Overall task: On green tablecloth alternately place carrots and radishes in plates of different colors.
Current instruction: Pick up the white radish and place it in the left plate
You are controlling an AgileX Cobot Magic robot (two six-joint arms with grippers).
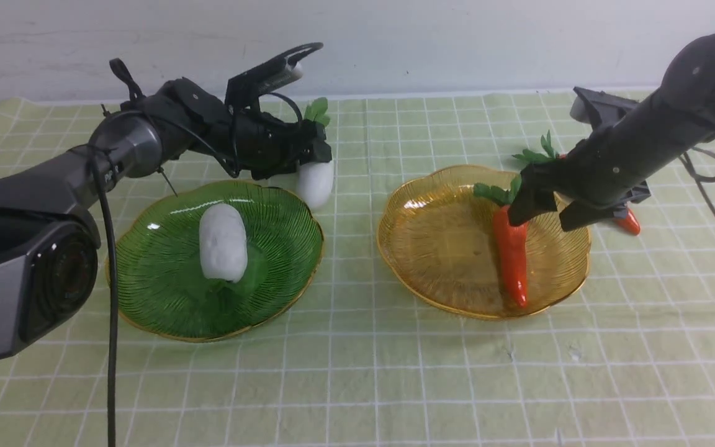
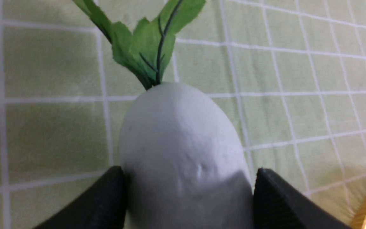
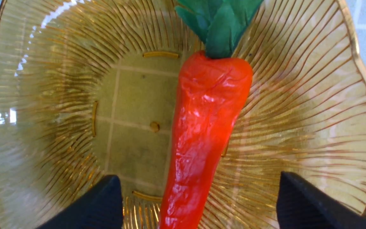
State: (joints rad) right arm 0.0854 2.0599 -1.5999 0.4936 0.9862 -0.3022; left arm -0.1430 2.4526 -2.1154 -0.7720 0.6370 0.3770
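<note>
Left end effector (image 1: 315, 164) grips the white radish (image 1: 315, 183) across its mid-body, beside the far rim of the green plate (image 1: 165, 332), judged light, rigid and matte; right end effector (image 1: 545, 218) hangs released above the carrot (image 1: 514, 254) in the amber plate (image 1: 432, 298)

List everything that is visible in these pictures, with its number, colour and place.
tablecloth: one, pale green with a white grid, under everything.
plates: two, both on the cloth; green plate on the robot's left, amber plate on its right.
radishes: two, white; first radish in the green plate, second radish just behind that plate.
carrots: two, orange; first carrot in the amber plate, second carrot behind that plate, mostly hidden.
wall: one, white, at the back.
left gripper: one, black, closed on the second radish.
right gripper: one, black, open over the first carrot.
</note>
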